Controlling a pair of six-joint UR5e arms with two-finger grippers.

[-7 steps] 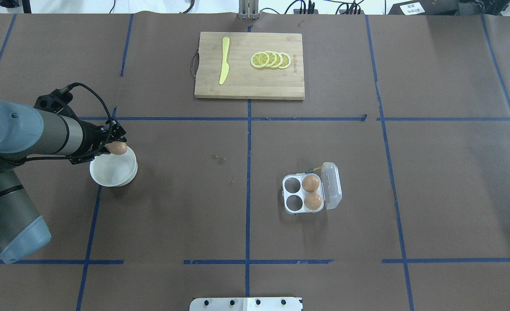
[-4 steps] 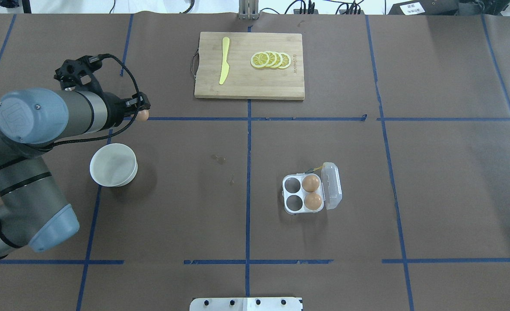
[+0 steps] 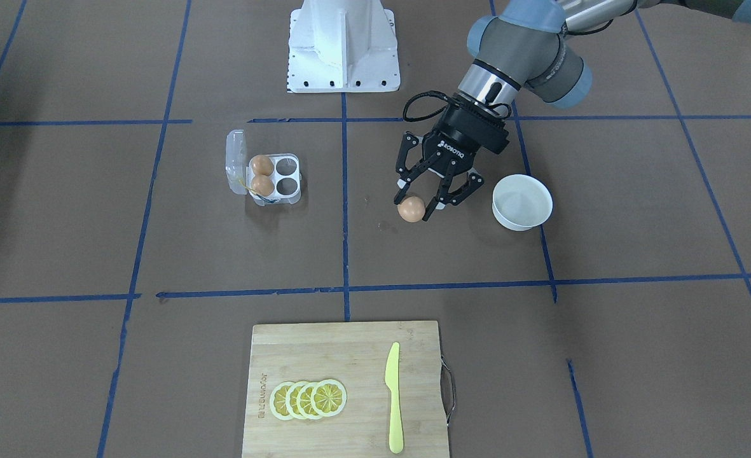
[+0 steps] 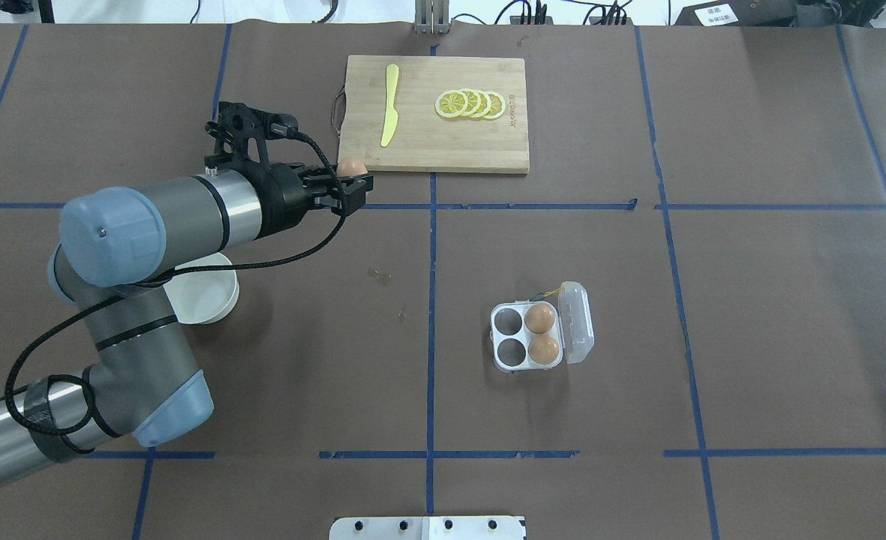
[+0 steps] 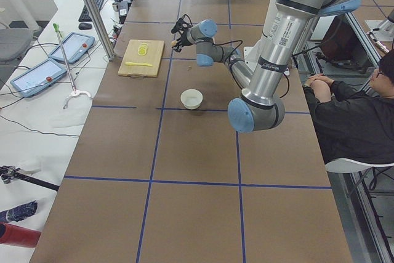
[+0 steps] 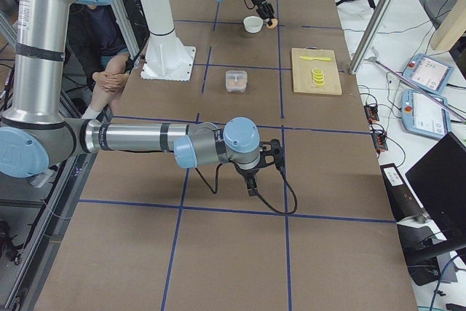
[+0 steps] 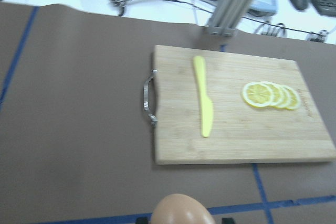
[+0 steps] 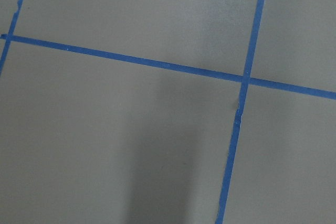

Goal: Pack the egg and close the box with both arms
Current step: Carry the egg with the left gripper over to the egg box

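I am watching the black two-finger left gripper (image 3: 418, 205) pinching a small smooth orange-brown egg (image 3: 411, 209) above the table, between a round white bowl (image 3: 521, 202) and the square white-tray egg box (image 3: 294, 176). The box is sitting well apart, its clear lid lying open. The right gripper (image 6: 251, 180) is holding its jaws wide open.
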